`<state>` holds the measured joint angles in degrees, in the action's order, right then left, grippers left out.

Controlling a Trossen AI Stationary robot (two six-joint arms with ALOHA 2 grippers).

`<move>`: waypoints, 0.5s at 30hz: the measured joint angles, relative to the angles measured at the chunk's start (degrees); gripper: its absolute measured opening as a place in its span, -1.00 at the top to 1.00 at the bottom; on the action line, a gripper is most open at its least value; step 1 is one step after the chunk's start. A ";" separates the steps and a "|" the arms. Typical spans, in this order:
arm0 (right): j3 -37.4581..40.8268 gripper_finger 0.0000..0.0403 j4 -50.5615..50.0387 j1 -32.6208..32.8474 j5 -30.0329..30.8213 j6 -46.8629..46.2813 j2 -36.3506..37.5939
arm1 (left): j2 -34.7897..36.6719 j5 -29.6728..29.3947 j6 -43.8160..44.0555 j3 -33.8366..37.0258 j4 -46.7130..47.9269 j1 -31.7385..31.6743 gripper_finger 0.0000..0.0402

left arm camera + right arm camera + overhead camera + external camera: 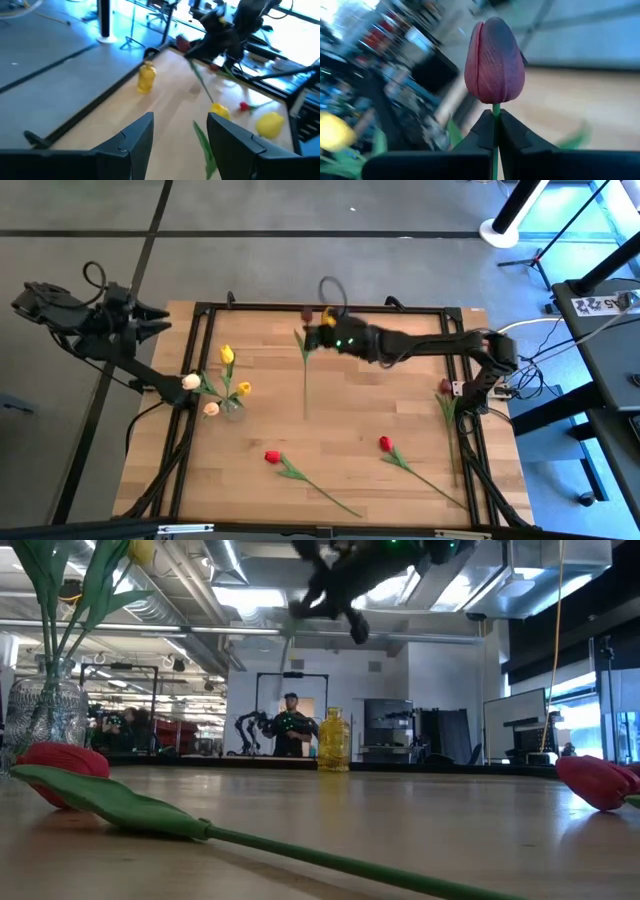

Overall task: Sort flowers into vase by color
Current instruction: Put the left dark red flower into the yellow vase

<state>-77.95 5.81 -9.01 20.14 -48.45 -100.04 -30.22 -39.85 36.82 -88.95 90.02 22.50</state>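
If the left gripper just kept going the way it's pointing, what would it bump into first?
Probably the yellow tulip standing just ahead of the open left gripper, with its green leaf between the fingers' line. The right gripper holding the maroon tulip lies farther on. Depth is hard to judge.

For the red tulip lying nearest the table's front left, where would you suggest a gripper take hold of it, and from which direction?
Probably mid-stem, from straight above. The red tulip lies flat on the table, its thin stem running toward the front right with bare wood on both sides, so fingers could straddle it crosswise. The soft head and the leaf beside it seem poorer holds.
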 joint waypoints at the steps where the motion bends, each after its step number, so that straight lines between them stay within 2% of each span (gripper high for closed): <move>1: 0.00 0.98 2.00 -0.80 -0.46 2.93 0.68 | 0.00 -0.73 0.00 0.00 0.00 0.01 0.11; 5: 0.00 0.97 13.48 -3.72 -4.44 21.60 2.42 | 0.00 -3.67 0.14 0.00 0.00 0.02 0.11; 8: -0.02 0.96 23.37 -5.32 -4.85 38.60 2.59 | 0.00 -5.80 0.66 0.00 -0.02 0.02 0.11; 11: -0.02 0.96 28.87 -7.31 -1.93 48.12 2.59 | 0.00 -6.13 2.34 0.00 -0.02 0.02 0.11; 15: -0.02 0.97 28.58 -10.55 4.94 58.48 2.53 | 0.00 -6.15 5.48 0.00 -0.02 0.02 0.11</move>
<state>-77.97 34.38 -19.56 25.08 10.03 -97.51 -30.22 -46.00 42.30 -88.95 90.00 22.52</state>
